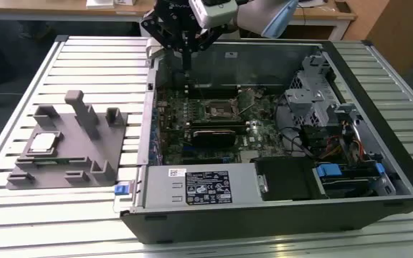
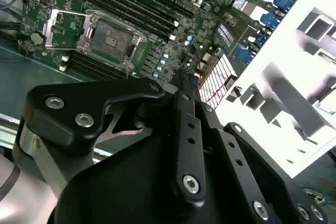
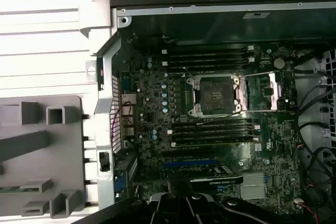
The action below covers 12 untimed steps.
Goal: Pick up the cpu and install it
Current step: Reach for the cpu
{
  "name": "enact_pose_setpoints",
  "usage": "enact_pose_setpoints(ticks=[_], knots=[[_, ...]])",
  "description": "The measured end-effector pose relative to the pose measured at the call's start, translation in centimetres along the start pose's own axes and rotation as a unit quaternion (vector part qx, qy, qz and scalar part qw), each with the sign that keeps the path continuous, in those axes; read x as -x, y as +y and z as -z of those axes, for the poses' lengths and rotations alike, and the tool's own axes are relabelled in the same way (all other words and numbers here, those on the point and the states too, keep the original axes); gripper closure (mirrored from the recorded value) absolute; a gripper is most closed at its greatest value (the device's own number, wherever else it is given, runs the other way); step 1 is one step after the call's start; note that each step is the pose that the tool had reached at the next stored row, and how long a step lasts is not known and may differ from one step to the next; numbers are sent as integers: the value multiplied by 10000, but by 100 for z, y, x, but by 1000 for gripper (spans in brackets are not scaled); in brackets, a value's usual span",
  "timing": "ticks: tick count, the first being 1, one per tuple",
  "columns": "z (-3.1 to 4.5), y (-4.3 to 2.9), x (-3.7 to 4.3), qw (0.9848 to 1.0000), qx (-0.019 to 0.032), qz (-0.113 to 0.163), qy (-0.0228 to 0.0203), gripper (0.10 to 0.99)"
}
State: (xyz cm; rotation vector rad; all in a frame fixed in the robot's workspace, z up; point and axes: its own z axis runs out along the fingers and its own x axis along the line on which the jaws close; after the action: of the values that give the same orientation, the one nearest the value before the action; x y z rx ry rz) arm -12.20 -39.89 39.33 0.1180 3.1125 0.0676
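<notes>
I am hanging over the far edge of the open computer case (image 1: 278,215), at the corner towards the exterior view's left, with my fingers (image 1: 185,58) pointing down at the motherboard (image 1: 174,123). In the second wrist view my fingers (image 2: 185,85) are showing pressed narrowly together and are holding nothing. The cpu (image 1: 43,142) is lying flat on the grey fixture (image 1: 63,172), among its upright blocks, on the slatted desk (image 1: 84,54). It is sitting to the exterior view's left of the case and well apart from me. The black socket (image 1: 219,110) is sitting near the middle of the board, nearer than my fingers. In both wrist views the socket (image 3: 215,95) (image 2: 113,38) is showing its metal frame (image 3: 272,88) swung open beside it, with memory slots (image 3: 210,59) running along either side.
</notes>
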Motion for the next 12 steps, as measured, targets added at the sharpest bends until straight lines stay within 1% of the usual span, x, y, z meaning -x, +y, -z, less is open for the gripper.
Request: enact_pose_setpoints(ticks=[4, 12], knots=[[0, 0, -2, 10000, 0, 0, 0, 980], [0, -3, -37, 10000, 0, 0, 0, 980]])
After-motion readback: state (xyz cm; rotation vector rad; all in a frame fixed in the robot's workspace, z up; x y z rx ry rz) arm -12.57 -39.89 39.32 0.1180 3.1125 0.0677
